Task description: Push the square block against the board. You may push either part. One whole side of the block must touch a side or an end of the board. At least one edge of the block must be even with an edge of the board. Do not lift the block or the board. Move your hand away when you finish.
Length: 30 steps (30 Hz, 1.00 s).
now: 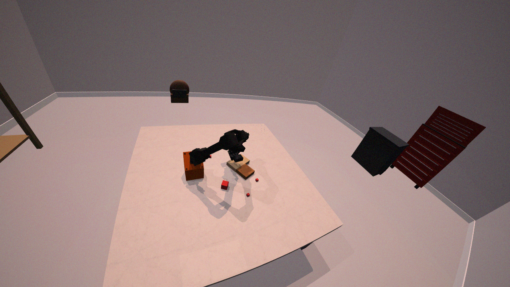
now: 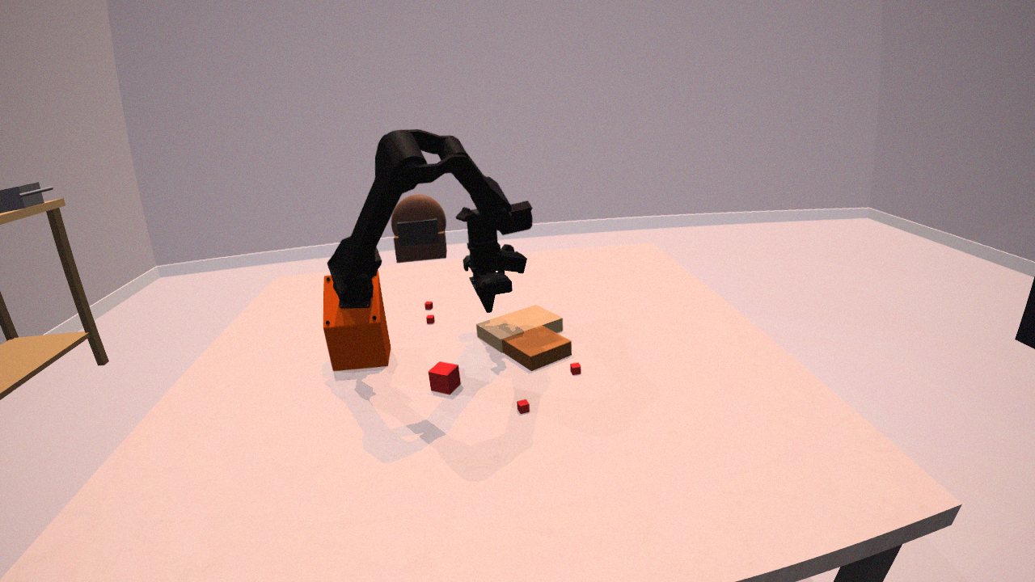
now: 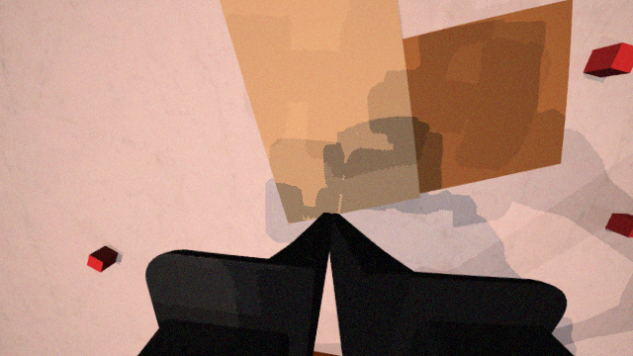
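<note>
The light tan board [image 1: 232, 165] [image 2: 538, 317] [image 3: 316, 74] lies flat on the table. The brown square block [image 1: 246, 171] [image 2: 537, 340] [image 3: 495, 99] lies flat beside it. In the wrist view the block's left side lies along the board's right long side, with no gap that I can see. Their near edges there look nearly in line; a very small step cannot be ruled out. My gripper [image 2: 489, 310] [image 3: 330, 221] is shut and empty. Its tips are above the table, over or close by the board's near end in the wrist view, and do not seem to touch either part.
A larger red cube [image 1: 224, 184] [image 2: 444, 377] stands between the orange robot base [image 1: 194, 173] [image 2: 358, 343] and the block. Small red cubes [image 1: 256, 179] [image 2: 523, 406] [image 3: 103, 258] lie around the parts. Arm shadows fall across the board, block and table.
</note>
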Each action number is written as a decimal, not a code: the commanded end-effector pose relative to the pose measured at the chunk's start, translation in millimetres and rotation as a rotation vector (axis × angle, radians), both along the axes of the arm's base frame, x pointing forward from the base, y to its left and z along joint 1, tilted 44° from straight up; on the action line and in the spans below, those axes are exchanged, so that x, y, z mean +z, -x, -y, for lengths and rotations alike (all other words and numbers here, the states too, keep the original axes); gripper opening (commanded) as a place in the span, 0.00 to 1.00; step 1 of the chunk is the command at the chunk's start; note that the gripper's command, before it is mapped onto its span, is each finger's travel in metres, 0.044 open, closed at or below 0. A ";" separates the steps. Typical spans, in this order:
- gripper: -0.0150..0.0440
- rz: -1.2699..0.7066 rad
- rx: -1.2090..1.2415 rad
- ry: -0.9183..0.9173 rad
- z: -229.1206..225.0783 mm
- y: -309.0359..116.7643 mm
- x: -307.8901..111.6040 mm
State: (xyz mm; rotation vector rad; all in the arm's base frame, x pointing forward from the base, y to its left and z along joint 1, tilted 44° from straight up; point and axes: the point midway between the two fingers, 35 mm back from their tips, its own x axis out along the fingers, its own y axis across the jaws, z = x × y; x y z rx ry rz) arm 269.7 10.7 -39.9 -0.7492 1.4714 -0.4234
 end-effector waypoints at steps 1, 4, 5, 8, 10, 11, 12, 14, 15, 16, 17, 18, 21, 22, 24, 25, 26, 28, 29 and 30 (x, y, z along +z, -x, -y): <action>0.25 -0.091 0.097 0.018 12.9 12.4 7.9; 0.25 -0.162 0.171 0.029 21.9 22.1 13.0; 0.25 -0.186 0.195 0.032 24.8 25.5 14.6; 0.25 -0.221 0.231 0.037 29.1 30.5 16.7; 0.25 -0.221 0.231 0.037 29.1 30.5 16.7; 0.25 -0.221 0.231 0.037 29.1 30.5 16.7; 0.25 -0.221 0.231 0.037 30.6 30.2 15.0; 0.25 -0.221 0.232 0.036 43.0 27.9 1.3; 0.25 -0.221 0.232 0.038 53.2 27.2 -8.9; 0.25 -0.222 0.231 0.040 61.3 27.2 -16.4; 0.25 -0.222 0.231 0.042 66.3 27.5 -20.7; 0.25 -0.222 0.231 0.042 67.9 27.7 -22.1; 0.25 -0.222 0.231 0.042 67.9 27.7 -22.1; 0.25 -0.222 0.231 0.042 67.8 27.4 -22.2; 0.25 -0.222 0.231 0.042 67.3 26.3 -22.5; 0.25 -0.222 0.231 0.042 67.0 25.3 -22.7; 0.25 -0.222 0.231 0.042 66.5 24.2 -23.1; 0.25 -0.222 0.231 0.042 65.2 21.3 -23.9; 0.25 -0.221 0.231 0.042 64.6 19.9 -24.4; 0.25 -0.221 0.231 0.042 63.9 18.4 -24.8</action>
